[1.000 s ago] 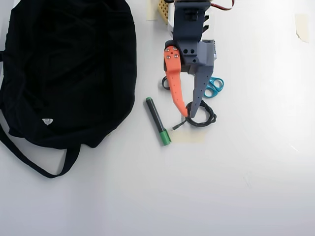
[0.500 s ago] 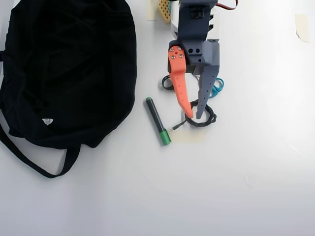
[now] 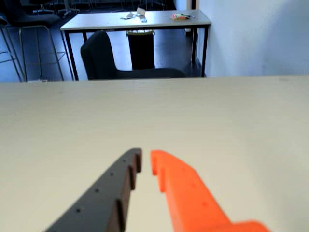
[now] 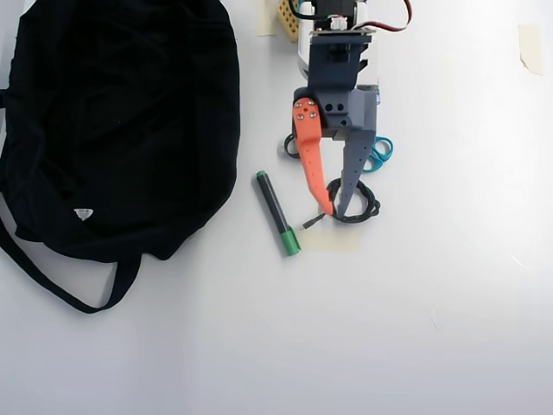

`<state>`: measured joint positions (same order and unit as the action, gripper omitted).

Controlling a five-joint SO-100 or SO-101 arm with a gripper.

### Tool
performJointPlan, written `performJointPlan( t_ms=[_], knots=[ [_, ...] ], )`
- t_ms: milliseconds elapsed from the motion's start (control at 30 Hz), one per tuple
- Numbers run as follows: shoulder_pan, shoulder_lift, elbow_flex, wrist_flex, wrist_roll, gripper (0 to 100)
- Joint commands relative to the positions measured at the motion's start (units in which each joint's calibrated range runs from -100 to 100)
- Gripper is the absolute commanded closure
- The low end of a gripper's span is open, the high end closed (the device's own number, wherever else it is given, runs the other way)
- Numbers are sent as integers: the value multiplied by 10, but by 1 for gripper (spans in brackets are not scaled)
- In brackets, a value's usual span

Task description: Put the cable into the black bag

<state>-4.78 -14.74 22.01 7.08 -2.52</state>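
**Overhead view: the cable is not pinched, the bag waits far off**

Overhead view first: the gripper (image 4: 335,209) is seen high over the cable (image 4: 361,206), near the middle of the tabletop (image 4: 432,311). The orange finger (image 4: 313,169) and the grey finger (image 4: 352,173) are brought almost together, with only a thin gap at the tips. The left side of the coil seems to be caught between them, but it lies below and is not held. In the wrist view the two tips (image 3: 145,162) are shown nearly touching, and the cable is not seen there at all.

The black bag (image 4: 121,121) is spread out by the left edge, well apart from the cable.

What could go wrong is judged like this. If only a thin bit of cord is gripped later, the coil could slip out when it is lifted. The loose end with the plug (image 4: 311,222) could be dragged and catch on the marker (image 4: 277,213) just beside it. The bag lies flat and floppy, so the cable could be dropped on top of it and not inside.

Counted: one cable, one bag, one marker, one pair of blue scissors (image 4: 378,152), one small black ring (image 4: 291,145).
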Motion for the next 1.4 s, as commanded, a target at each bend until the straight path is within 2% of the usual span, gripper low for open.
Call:
performJointPlan(
  t_ms=[0,700,1367],
  knots=[
    [-2,-6,-7,-5,-1,98],
    [-43,-16,22,0,1,98],
    [-41,-17,12,263,4,98]
  ],
)
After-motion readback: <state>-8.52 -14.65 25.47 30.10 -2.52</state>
